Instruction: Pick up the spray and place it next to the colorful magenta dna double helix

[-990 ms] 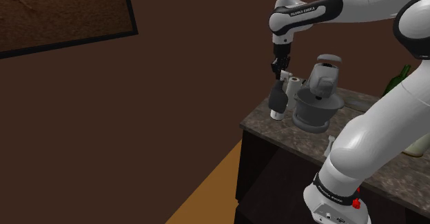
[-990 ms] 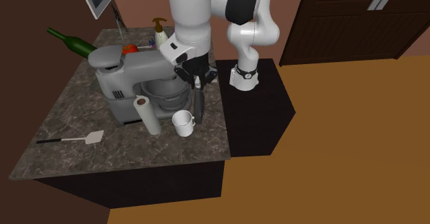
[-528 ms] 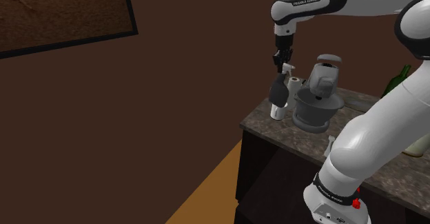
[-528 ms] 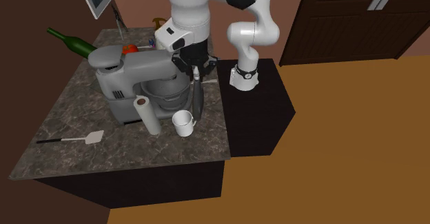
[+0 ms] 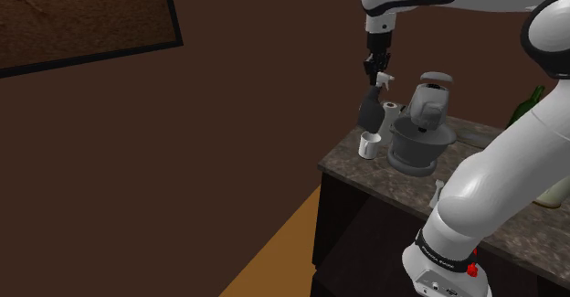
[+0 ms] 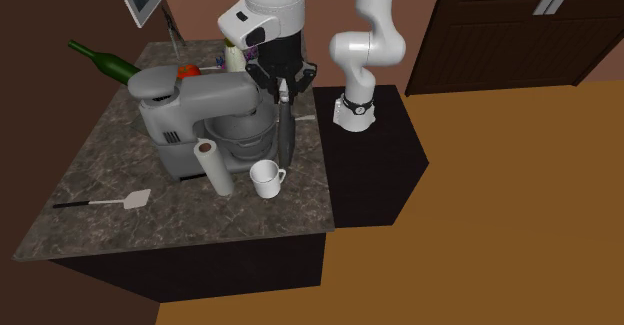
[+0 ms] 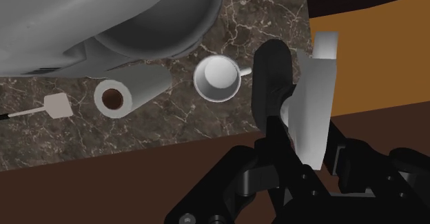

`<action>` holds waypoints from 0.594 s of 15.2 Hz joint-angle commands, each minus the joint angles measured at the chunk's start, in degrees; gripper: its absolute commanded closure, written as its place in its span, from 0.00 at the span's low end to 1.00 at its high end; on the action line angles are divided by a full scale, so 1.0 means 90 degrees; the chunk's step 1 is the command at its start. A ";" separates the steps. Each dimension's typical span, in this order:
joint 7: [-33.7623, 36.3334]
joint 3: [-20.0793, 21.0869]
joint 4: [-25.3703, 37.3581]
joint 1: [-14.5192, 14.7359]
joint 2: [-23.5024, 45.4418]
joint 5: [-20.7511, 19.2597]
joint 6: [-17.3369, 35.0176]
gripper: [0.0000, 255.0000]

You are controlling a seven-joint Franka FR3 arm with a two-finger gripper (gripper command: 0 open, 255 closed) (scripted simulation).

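Observation:
The spray is a dark bottle with a pale trigger head, and it hangs upright above the dark marble counter. My black gripper is shut on its head from above. In the shoulder view the spray hangs below the gripper, over the white mug. In the wrist view the bottle and its pale head sit clasped in the gripper. Small coloured bits behind the mixer are too small to identify.
A grey stand mixer stands right beside the hanging spray. The mug, a paper roll and a spatula lie towards the counter's front. A green bottle and a pump bottle stand at the back.
The gripper has risen straight up with the spray in it. The bottle's base has left the counter beside the mug and now hangs above it.

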 commanded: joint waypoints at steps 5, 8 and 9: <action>-0.0077 0.0013 0.0628 0.0017 0.0114 0.0042 -0.0517 1.00; -0.0119 0.0015 0.0960 0.0026 0.0189 0.0065 -0.0775 1.00; -0.0134 0.0015 0.1075 0.0028 0.0218 0.0073 -0.0862 1.00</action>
